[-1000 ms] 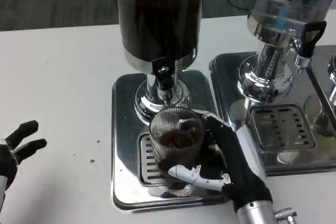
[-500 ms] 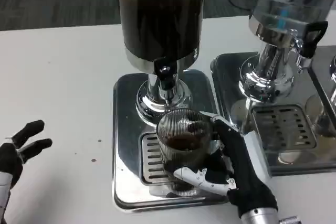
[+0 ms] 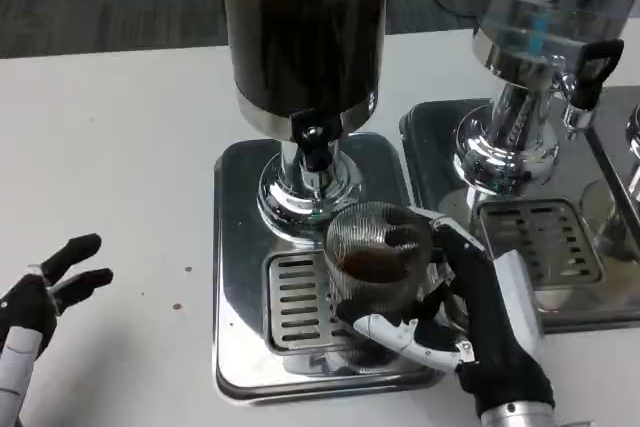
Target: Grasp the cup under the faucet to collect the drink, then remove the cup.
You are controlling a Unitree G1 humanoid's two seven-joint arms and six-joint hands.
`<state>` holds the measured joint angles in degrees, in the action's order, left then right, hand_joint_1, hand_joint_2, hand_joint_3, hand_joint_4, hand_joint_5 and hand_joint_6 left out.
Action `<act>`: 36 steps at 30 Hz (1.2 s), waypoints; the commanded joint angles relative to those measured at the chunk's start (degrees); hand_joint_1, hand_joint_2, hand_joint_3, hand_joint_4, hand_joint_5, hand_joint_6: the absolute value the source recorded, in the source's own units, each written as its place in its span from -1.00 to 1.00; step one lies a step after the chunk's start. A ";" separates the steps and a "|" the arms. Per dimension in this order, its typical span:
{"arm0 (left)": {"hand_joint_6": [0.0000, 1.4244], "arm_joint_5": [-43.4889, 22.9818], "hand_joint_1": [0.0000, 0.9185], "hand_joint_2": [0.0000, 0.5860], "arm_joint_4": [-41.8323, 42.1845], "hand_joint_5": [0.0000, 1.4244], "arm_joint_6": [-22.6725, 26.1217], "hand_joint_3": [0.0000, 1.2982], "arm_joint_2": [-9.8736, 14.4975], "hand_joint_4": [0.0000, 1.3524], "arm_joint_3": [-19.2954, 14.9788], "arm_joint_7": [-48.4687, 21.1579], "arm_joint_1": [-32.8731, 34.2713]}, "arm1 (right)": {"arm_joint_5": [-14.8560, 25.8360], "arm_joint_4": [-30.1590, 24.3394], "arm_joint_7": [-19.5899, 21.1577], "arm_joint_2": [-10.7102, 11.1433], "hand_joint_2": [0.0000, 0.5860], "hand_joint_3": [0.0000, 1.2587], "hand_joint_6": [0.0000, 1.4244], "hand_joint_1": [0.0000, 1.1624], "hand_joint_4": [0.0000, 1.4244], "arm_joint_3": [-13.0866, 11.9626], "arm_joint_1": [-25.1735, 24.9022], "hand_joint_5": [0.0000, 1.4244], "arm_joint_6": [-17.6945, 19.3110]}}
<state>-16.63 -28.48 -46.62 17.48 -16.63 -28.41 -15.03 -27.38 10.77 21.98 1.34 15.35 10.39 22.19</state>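
Here, right hand [image 3: 470, 317] wrapped around ribbed cup [image 3: 378, 257] of dark drink.

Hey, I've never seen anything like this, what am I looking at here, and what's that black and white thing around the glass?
This is a humanoid robot's own view, from a camera on its head looking down at a white table. The black and white thing is its right hand, gripping a ribbed cup with dark drink inside. The cup sits over the drip tray of a dark drink dispenser, just right of the faucet. A second dispenser stands at right. The left hand waits at the left edge, holding nothing.
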 commanded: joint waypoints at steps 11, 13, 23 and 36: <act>-1.00 32.90 -1.00 -0.47 4.45 -1.00 -5.63 -1.00 7.67 -1.00 0.29 18.36 -1.28 | -0.12 -7.64 0.25 1.65 -0.39 -0.17 0.50 0.57 -0.14 -0.26 4.48 0.03 4.03; -1.00 39.65 -1.00 -0.48 7.15 -1.00 -5.01 -1.00 8.95 -1.00 0.74 21.76 -2.03 | 0.03 -8.23 0.06 1.64 -0.40 -0.15 0.50 0.56 -0.14 -0.18 4.91 0.03 4.10; -1.00 56.89 -1.00 -0.61 16.44 -1.00 1.70 -1.00 14.30 -1.00 4.25 31.61 -5.78 | -0.55 -10.92 -0.99 2.16 -0.40 -0.15 0.51 0.56 -0.13 0.90 6.80 0.04 4.79; -1.00 57.11 -1.00 -0.71 20.26 -1.00 6.24 -1.00 16.72 -1.00 7.27 35.15 -9.65 | 0.37 -15.91 -4.28 3.57 -0.40 -0.14 0.51 0.56 -0.12 1.68 10.57 0.04 5.53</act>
<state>40.65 -9.42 -41.20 33.09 -10.01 5.85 -23.56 -27.84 -2.47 17.62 4.83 17.05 20.78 24.74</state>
